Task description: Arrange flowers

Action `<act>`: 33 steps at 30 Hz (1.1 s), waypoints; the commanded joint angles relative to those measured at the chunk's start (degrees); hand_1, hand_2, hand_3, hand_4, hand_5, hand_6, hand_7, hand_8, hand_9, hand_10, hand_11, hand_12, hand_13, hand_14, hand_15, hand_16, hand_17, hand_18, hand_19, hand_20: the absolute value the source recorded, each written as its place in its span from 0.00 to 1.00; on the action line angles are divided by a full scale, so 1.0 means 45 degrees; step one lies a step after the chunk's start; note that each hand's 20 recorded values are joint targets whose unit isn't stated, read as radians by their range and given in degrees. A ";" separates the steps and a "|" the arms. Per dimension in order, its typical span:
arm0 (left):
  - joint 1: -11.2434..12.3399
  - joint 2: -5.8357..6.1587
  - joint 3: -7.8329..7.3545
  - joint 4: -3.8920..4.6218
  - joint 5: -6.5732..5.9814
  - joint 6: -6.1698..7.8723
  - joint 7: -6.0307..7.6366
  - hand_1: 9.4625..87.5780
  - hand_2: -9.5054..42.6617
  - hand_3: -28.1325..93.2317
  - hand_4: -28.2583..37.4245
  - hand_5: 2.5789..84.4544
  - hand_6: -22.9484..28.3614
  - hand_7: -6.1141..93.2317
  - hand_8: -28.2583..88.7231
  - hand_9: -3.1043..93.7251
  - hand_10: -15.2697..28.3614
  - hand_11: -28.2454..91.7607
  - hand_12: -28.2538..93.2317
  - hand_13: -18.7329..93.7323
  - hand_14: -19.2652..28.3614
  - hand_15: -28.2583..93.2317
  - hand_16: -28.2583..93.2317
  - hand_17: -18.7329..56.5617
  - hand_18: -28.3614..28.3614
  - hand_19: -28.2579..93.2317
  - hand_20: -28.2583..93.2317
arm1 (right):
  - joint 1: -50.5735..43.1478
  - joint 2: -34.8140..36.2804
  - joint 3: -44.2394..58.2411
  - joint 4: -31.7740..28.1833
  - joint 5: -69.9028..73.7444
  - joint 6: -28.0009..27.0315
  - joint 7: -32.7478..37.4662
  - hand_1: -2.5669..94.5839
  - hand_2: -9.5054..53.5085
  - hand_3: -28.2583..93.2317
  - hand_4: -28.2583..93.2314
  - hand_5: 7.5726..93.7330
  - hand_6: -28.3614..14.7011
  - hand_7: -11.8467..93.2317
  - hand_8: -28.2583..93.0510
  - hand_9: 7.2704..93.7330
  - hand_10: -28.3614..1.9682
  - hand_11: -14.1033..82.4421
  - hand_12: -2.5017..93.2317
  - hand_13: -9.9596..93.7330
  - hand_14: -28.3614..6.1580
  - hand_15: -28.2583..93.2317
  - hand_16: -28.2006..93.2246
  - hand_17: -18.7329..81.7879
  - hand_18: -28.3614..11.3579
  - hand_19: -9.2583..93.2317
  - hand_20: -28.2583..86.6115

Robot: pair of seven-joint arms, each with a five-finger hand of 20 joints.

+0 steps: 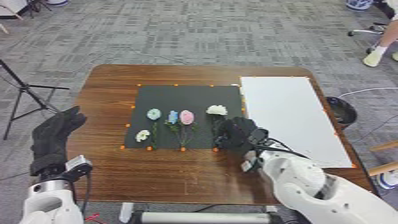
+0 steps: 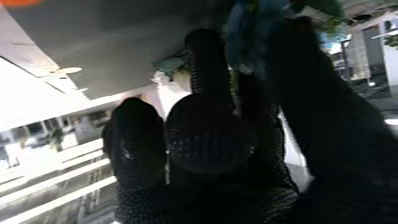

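On the dark mat [image 1: 169, 95] in the head view lie a pale blue flower [image 1: 154, 114], a blue flower [image 1: 173, 117], a pink flower [image 1: 187, 117], a small white flower [image 1: 143, 135] and a larger white flower [image 1: 217, 110]. My right hand [image 1: 238, 134] is at the mat's right edge, just below the larger white bloom and over the lower part of its stem. In the right wrist view my right hand [image 2: 209, 132] has blurred blue-green bits beside it; its grip is hidden. My left hand [image 1: 55, 132] is mostly closed at the table's left edge, apart from the flowers.
A white sheet [image 1: 284, 115] lies right of the mat on the brown table [image 1: 169, 172]. Beyond the table's right edge stands a dark round container [image 1: 341, 111]. A black tripod [image 1: 27, 87] stands off the left side.
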 commanded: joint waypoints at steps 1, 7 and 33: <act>-0.0021 -0.0059 0.0051 -0.0029 0.0063 -0.0134 -0.0099 0.24 0.36 0.78 0.00 0.64 0.48 0.24 0.18 0.59 0.70 0.44 0.34 0.56 0.80 0.44 0.23 0.38 0.73 0.36 0.40 | 0.0239 0.0001 -0.0486 0.0498 -0.0132 0.2016 -0.0289 0.66 0.00 0.67 0.09 0.73 0.67 0.38 0.39 0.83 0.62 0.29 0.55 0.95 0.82 0.79 0.50 0.77 0.28 1.00 0.77; 0.0037 -0.0063 0.0021 -0.0052 0.0026 -0.0125 -0.0076 0.24 0.36 0.78 0.00 0.63 0.48 0.24 0.18 0.59 0.70 0.44 0.34 0.56 0.80 0.44 0.23 0.38 0.73 0.36 0.40 | 0.0466 0.0281 -0.0120 0.0150 0.0505 0.1981 -0.0308 0.66 0.00 0.68 0.09 0.76 0.68 0.40 0.40 0.86 0.62 0.29 0.54 0.96 0.82 0.79 0.50 0.78 0.28 1.00 0.78; 0.0089 -0.0063 -0.0015 -0.0115 0.0040 -0.0171 -0.0120 0.24 0.35 0.78 0.00 0.63 0.49 0.24 0.18 0.58 0.70 0.44 0.34 0.56 0.80 0.44 0.23 0.38 0.73 0.36 0.40 | 0.2937 0.0669 -0.1392 0.0950 0.1047 -0.0773 -0.0598 0.65 0.00 0.68 0.09 0.78 0.68 0.37 0.39 0.86 0.61 0.24 0.49 0.95 0.82 0.79 0.51 0.77 0.28 1.00 0.79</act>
